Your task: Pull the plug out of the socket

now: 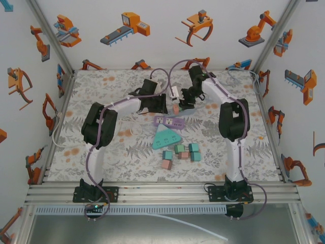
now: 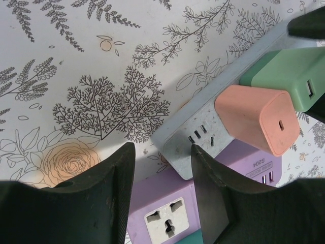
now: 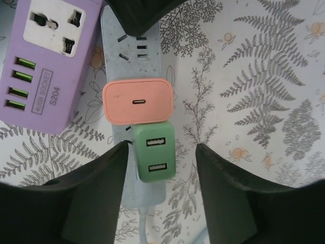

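A pale grey power strip point(image 3: 120, 51) lies on the fern-print table with a pink plug point(image 3: 138, 100) and a green two-port USB plug point(image 3: 154, 151) pushed into it side by side. My right gripper point(image 3: 161, 152) is open and straddles the green plug; its left finger sits close to the plug, its right finger stands well apart. My left gripper point(image 2: 162, 168) is open at the strip's free end point(image 2: 188, 137), with nothing gripped. From there the pink plug point(image 2: 256, 119) and green plug point(image 2: 284, 76) lie beyond. Both grippers meet at the back centre point(image 1: 172, 101).
A purple socket block point(image 3: 43, 66) lies against the grey strip, also under my left fingers point(image 2: 157, 216). Nearer the arms are a teal triangular socket point(image 1: 167, 137) and several small cubes point(image 1: 180, 152). The strip's cable point(image 3: 144, 229) runs out toward my right wrist.
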Controlling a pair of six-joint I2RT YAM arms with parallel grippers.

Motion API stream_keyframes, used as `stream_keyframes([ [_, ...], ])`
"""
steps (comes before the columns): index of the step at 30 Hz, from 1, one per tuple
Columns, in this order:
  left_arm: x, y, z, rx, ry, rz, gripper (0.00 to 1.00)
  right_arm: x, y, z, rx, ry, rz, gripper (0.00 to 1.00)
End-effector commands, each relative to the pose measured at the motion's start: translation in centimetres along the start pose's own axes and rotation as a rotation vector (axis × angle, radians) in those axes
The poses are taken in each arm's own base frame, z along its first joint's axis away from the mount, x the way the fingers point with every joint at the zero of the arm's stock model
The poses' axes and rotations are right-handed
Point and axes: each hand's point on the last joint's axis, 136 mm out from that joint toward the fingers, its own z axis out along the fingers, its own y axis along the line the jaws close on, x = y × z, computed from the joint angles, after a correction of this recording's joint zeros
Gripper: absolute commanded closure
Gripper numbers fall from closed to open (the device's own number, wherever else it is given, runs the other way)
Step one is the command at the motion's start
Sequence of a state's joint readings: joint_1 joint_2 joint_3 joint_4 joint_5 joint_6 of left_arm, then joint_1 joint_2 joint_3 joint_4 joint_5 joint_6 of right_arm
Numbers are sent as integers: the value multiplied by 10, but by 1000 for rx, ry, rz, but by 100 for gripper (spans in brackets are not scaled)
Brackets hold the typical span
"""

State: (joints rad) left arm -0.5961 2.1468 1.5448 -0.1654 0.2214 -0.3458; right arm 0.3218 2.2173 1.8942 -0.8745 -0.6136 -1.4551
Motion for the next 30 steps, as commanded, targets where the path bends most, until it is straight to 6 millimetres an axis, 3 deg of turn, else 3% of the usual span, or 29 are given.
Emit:
stream_keyframes([
  [1, 45, 16, 22, -60, 137, 16, 51, 0, 2, 3, -25, -29, 9, 59],
  [12, 64, 26, 34, -139, 182, 47, 51, 6, 5, 11, -42, -20, 32, 58],
  [19, 74, 34, 40, -161, 210, 57, 52, 5, 1, 12, -37, -34, 58, 71],
  [27, 88, 47, 46, -209, 260, 68, 53, -21, -15, -6, -3, -114, 167, 85],
  [30, 91, 58, 45, -249, 275, 86, 64, -27, -19, -10, -2, -135, 202, 92],
])
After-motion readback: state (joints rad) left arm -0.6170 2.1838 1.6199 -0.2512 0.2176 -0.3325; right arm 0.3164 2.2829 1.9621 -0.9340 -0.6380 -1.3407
